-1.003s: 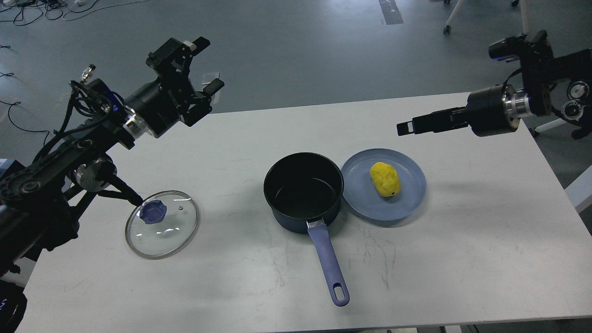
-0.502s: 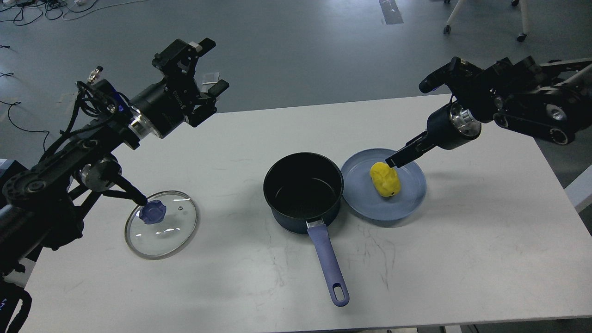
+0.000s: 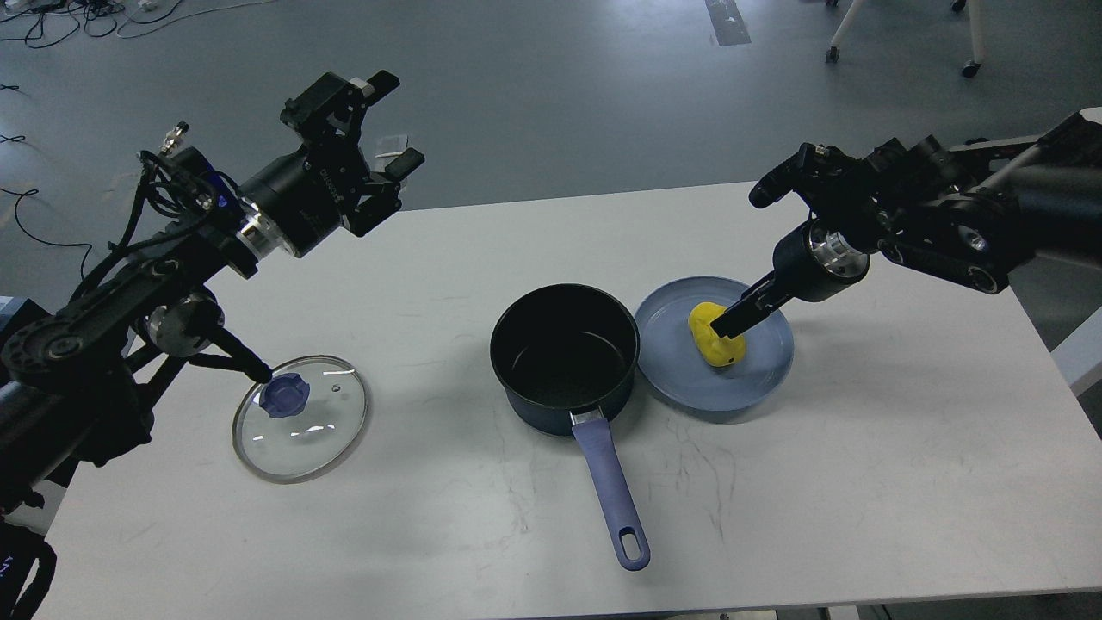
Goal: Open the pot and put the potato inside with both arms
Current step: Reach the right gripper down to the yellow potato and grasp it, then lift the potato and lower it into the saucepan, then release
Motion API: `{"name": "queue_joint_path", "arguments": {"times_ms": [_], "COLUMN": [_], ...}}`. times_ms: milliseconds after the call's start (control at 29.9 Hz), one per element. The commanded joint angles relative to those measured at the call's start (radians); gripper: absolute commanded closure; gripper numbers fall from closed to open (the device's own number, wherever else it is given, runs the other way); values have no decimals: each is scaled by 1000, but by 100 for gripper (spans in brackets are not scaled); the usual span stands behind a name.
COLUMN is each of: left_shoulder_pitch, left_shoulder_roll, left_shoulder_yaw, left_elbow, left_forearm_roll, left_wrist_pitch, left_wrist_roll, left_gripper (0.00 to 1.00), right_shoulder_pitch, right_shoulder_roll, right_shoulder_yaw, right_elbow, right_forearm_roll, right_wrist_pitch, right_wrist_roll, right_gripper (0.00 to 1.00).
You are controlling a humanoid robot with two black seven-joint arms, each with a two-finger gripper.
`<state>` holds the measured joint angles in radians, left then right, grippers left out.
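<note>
The pot point(image 3: 564, 344) stands open in the middle of the table, its dark inside empty, its long blue handle point(image 3: 608, 478) pointing toward me. The yellow potato point(image 3: 719, 351) lies on a flat blue plate point(image 3: 762, 366) just right of the pot. My right gripper point(image 3: 721, 325) reaches down from the right, and its tips are at or just above the potato. It is seen edge-on as one dark bar, so I cannot tell whether it holds the potato. My left gripper point(image 3: 387, 129) is open and empty, raised above the table's back left.
The glass lid point(image 3: 323, 435) with its blue knob point(image 3: 285, 394) lies flat at the front left, below my left arm. The white table point(image 3: 861, 482) ends close behind both grippers. Grey floor with cables and chair legs lies beyond.
My right gripper has tilted downward and come down until its tips are at or just above the potato. The left arm has barely moved.
</note>
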<state>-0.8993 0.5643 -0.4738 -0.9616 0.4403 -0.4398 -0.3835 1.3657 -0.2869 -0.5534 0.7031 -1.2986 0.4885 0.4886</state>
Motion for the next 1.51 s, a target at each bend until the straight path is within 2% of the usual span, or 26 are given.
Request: {"name": "queue_joint_path", "arguments": {"times_ms": [0, 569, 669, 736, 769, 836, 870, 903, 936, 970, 1070, 1237, 1371, 1472], "left_shoulder_pitch": [0, 5, 5, 5, 5, 5, 5, 5, 5, 5, 5, 5, 5, 5], "left_shoulder_roll": [0, 5, 5, 6, 6, 6, 6, 6, 6, 6, 6, 8, 20, 20], "left_shoulder_yaw": [-6, -19, -19, -19, -19, -19, -19, -19, -19, -19, -19, -19, -19, -19], "left_elbow": [0, 0, 0, 0, 0, 0, 0, 0, 0, 0, -2, -2, -3, -3], "left_forearm_roll": [-2, -2, -2, -2, -2, -2, -2, -2, -2, -2, -2, -2, -2, -2], "left_wrist_pitch": [0, 0, 0, -2, -2, -2, -2, -2, -2, -2, -2, -2, -2, -4], "left_wrist_roll": [-2, 0, 0, 0, 0, 1, 2, 2, 2, 2, 3, 3, 3, 3], "left_gripper": [2, 2, 2, 2, 2, 2, 2, 2, 2, 2, 2, 2, 2, 2], "right_shoulder_pitch": [-16, -86, -99, -102, -102, -105, -105, -105, -102, -102, -83, -36, 47, 87], "right_shoulder_roll": [9, 66, 69, 69, 69, 65, 63, 63, 61, 61, 49, -4, -76, -87], "right_shoulder_yaw": [6, 32, 32, 32, 32, 32, 32, 32, 32, 32, 30, 35, 121, 154], "right_elbow": [-7, -67, -76, -76, -76, -76, -74, -73, -73, -73, -64, -2, 80, 110], "right_forearm_roll": [4, 12, 16, 41, 41, 67, 70, 71, 71, 71, 71, 73, 76, 81], "right_wrist_pitch": [0, -13, -34, -45, -45, -56, -61, -65, -65, -65, -64, -64, -51, -28], "right_wrist_roll": [0, 0, 0, 0, 0, 0, 0, 0, 0, 0, 0, 0, 0, 0], "right_gripper": [0, 0, 3, 12, 12, 40, 48, 62, 71, 71, 80, 80, 79, 79]}}
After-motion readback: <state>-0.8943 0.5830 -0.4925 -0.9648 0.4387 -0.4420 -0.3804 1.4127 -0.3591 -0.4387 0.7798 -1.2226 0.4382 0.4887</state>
